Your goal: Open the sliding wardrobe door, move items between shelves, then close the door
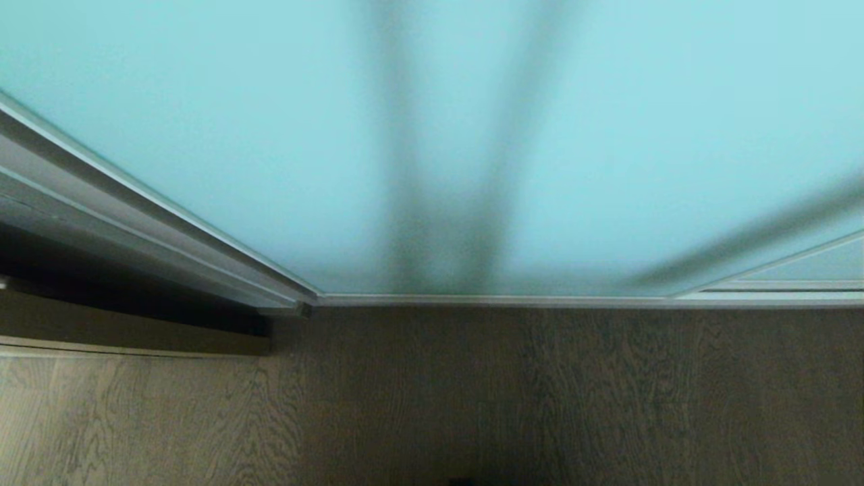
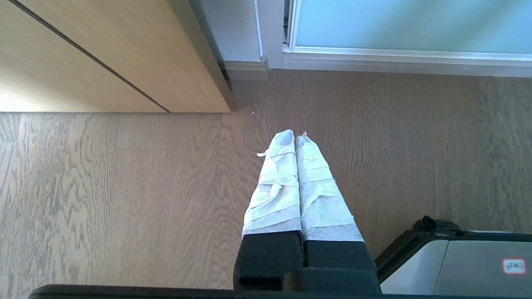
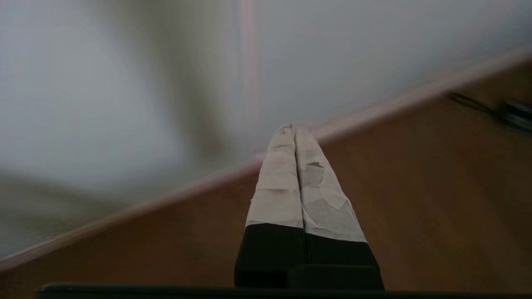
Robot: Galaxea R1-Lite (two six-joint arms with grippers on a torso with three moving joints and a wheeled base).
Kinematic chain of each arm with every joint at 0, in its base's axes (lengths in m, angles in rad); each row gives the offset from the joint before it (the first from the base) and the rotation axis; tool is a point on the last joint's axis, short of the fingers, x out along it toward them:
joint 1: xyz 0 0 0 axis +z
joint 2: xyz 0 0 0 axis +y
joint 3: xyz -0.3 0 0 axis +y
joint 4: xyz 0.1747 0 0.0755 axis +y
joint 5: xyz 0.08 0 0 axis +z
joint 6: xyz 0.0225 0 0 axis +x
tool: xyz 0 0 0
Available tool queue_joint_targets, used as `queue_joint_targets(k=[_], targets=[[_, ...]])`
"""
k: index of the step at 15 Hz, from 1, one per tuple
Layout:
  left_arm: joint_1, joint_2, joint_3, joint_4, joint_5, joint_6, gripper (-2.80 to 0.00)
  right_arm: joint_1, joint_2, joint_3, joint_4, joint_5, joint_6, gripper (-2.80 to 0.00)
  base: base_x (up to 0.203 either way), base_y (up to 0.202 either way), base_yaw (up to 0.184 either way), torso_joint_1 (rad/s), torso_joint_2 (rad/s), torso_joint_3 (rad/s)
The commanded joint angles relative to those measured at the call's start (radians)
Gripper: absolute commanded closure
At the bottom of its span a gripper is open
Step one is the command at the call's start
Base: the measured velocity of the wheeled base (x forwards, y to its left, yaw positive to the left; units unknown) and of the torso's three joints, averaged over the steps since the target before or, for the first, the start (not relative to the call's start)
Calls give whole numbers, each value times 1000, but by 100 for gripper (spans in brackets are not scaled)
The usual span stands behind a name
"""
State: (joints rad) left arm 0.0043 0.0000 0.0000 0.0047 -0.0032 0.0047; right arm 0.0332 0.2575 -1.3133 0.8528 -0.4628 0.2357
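Sliding wardrobe door (image 1: 270, 135) closed, left pincer (image 2: 296, 137) pressed together empty over floor (image 2: 124, 187), right pincer (image 3: 291, 129) likewise (near door's bottom rail)

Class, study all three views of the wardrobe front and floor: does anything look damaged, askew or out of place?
Little stands out. The sliding wardrobe door looks intact and sits square in its bottom track. The only wear: the pale tape wrapping the right gripper fingers is torn and peeling. The left gripper tape has loose ends.
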Motion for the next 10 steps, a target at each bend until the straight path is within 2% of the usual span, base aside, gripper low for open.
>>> queue_joint_targets(k=[1,3,6,8,10], targets=[[0,2,2,0,0,0,0,-5,-27,205,-91,-40,-2,0,0,0,0,0,0,0],[0,2,2,0,0,0,0,-22,-41,421,-243,-49,-47,0,0,0,0,0,0,0],[0,2,2,0,0,0,0,-39,-66,756,-605,-35,-202,0,0,0,0,0,0,0],[0,2,2,0,0,0,0,-43,-72,943,-788,42,-265,0,0,0,0,0,0,0],[0,2,2,0,0,0,0,-45,-75,1016,-871,141,-285,0,0,0,0,0,0,0]])
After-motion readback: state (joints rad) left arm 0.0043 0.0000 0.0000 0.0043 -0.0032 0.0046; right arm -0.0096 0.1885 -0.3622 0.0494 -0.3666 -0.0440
